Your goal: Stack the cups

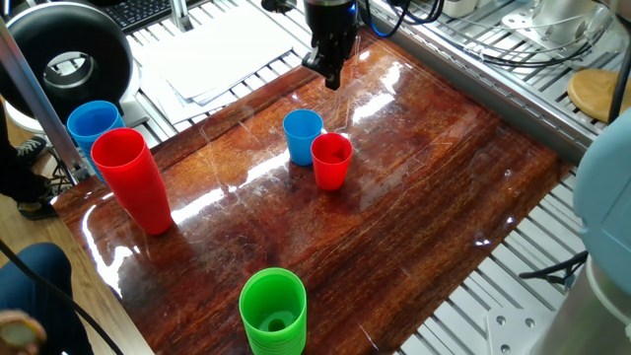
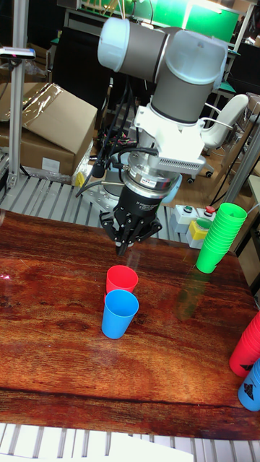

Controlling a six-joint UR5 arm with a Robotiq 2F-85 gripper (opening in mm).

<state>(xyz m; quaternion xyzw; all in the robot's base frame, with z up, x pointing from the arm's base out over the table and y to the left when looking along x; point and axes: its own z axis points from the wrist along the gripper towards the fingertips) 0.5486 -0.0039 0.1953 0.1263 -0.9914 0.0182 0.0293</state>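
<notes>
Tool up, nothing picked yet.
My tool (image 1: 333, 77) hangs above the bench's (image 1: 424, 197) far edge, tips pinched narrow, empty. Red cup (image 1: 331, 161) and blue cup (image 1: 303, 136) touch mid-bench; I'd spread the tips before descending, take one rim only.

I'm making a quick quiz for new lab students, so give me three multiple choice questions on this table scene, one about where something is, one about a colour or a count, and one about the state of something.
1. Where is the tool?
A. Above the table's far side, behind the two small cups
B. Inside the green cup
C. Beside the tall red cup

2. What colour are the two small cups side by side at mid-table?
A. Both green
B. One red, one light blue
C. Yellow and white

3. What state are those two cups in?
A. Nested
B. On their sides
C. Upright and separate

Answers: 1 A, it hangs clear behind them. 2 B, both views show it. 3 C, both openings face up.
</notes>
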